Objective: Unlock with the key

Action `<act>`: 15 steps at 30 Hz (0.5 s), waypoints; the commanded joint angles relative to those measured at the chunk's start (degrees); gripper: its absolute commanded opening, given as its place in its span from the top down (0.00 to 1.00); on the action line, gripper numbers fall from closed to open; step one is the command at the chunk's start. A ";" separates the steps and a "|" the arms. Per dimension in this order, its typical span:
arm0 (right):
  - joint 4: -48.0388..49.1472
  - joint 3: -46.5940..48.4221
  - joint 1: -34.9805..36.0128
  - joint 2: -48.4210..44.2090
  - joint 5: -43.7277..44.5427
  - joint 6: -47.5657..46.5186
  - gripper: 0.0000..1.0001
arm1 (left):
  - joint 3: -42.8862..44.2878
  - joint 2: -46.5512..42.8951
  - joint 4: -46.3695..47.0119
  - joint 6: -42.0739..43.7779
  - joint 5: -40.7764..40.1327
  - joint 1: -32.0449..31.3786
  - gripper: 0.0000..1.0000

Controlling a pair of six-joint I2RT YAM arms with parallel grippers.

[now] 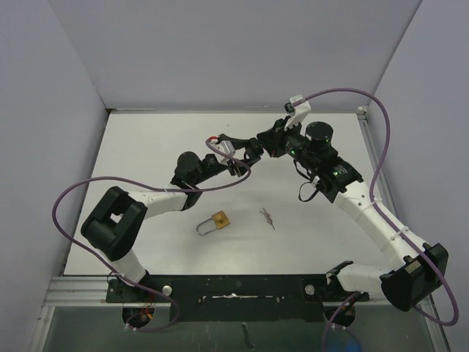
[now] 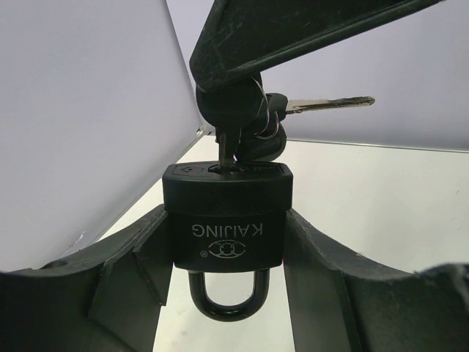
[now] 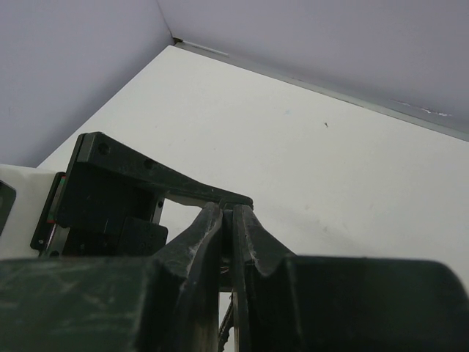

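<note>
Padlock [image 2: 227, 220] is clamped in the left claw [image 2: 227, 253], held off the table [image 1: 315, 220], shackle toward the left wrist, keyhole face toward the right claw [image 3: 229, 220]. That claw is closed on the key [image 2: 222, 150], already seated in the keyhole, shaft along the lock's long axis. A twist about that axis looks to be next.

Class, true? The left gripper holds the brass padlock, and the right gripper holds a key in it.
No: the left wrist view shows the left gripper holding the black padlock; the brass padlock lies on the table. The right gripper's key is in the black one.
</note>
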 commanded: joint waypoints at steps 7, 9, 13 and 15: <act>-5.61 0.68 1.53 0.50 -1.62 2.21 1.00 | 4.89 -1.79 18.51 -0.51 3.46 1.05 1.00; -6.04 1.72 1.46 1.41 -1.66 2.22 1.00 | 5.10 -2.04 16.95 0.38 4.67 0.79 1.00; -5.73 3.01 1.46 2.39 -2.15 2.52 1.00 | 5.26 -2.40 15.12 0.96 4.89 0.57 1.00; -5.34 3.21 1.45 2.45 -2.16 2.87 1.00 | 5.22 -2.57 14.42 1.17 4.70 0.48 1.00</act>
